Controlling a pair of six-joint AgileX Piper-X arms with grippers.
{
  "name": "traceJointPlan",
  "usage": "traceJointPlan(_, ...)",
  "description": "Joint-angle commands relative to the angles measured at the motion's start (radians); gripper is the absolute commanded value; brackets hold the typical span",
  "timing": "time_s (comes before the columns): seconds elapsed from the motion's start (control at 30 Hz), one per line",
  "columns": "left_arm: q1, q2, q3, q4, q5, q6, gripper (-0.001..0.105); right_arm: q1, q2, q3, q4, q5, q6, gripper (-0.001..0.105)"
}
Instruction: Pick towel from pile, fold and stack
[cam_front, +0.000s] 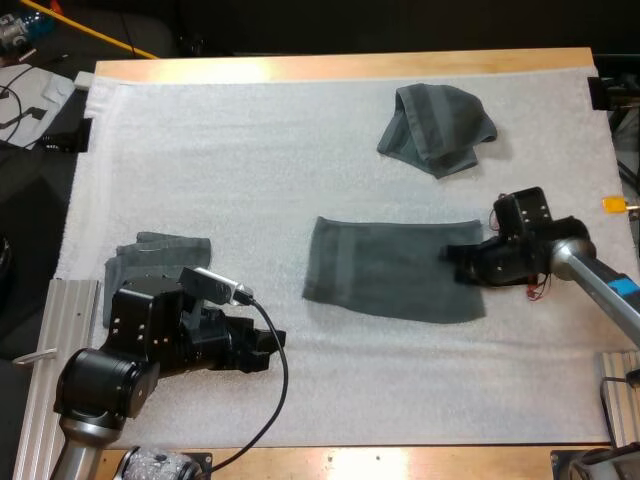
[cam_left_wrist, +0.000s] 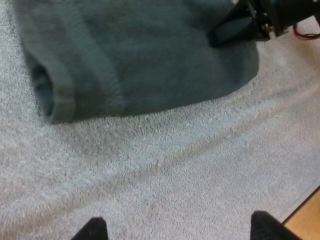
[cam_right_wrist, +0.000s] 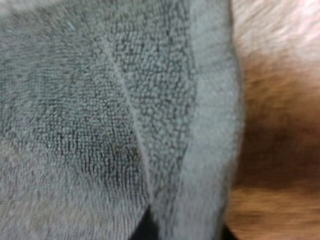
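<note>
The right gripper (cam_front: 455, 262) pinches the right edge of the flat towel (cam_front: 390, 268) mid-mat, the left gripper (cam_front: 270, 347) is spread apart over bare mat (cam_front: 300, 170) near the folded stack (cam_front: 150, 252), and the crumpled towel (cam_front: 440, 128) sits at the far right.

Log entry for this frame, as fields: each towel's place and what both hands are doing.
flat towel: lying flat at middle of mat
crumpled towel: far right part of mat
folded stack: near left part of mat
left hand: open, over bare mat
right hand: shut on flat towel's right edge
</note>
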Motion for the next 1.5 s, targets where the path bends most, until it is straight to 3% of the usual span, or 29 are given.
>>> traceJointPlan(0.0, -0.003, -0.005, -0.006, 0.000, 0.011, 0.009, 0.057, 0.002, -0.086, -0.007, 0.088, 0.165, -0.099, 0.001)
traceJointPlan(0.23, -0.003, -0.004, -0.006, 0.006, 0.012, 0.026, 0.057, 0.002, -0.198, -0.074, 0.309, 0.532, -0.341, 0.001)
traceJointPlan(0.4, -0.002, 0.000, -0.007, 0.004, 0.012, 0.026, 0.057, 0.003, -0.225, -0.126, 0.405, 0.635, -0.405, 0.000)
traceJointPlan(0.6, -0.004, -0.003, -0.005, 0.008, 0.004, 0.024, 0.057, 0.024, -0.225, -0.127, 0.383, 0.525, -0.350, 0.000)
traceJointPlan(0.93, -0.004, -0.001, -0.005, 0.011, 0.014, 0.025, 0.057, 0.216, -0.145, -0.126, 0.216, 0.260, -0.028, 0.000)
traceJointPlan(1.17, -0.003, 0.002, -0.005, 0.014, 0.021, 0.027, 0.057, 0.290, -0.062, -0.129, 0.082, 0.178, 0.129, 0.000)
traceJointPlan(1.47, -0.003, -0.001, -0.007, 0.004, 0.019, 0.024, 0.057, 0.300, -0.029, -0.131, 0.041, 0.150, 0.196, 0.001)
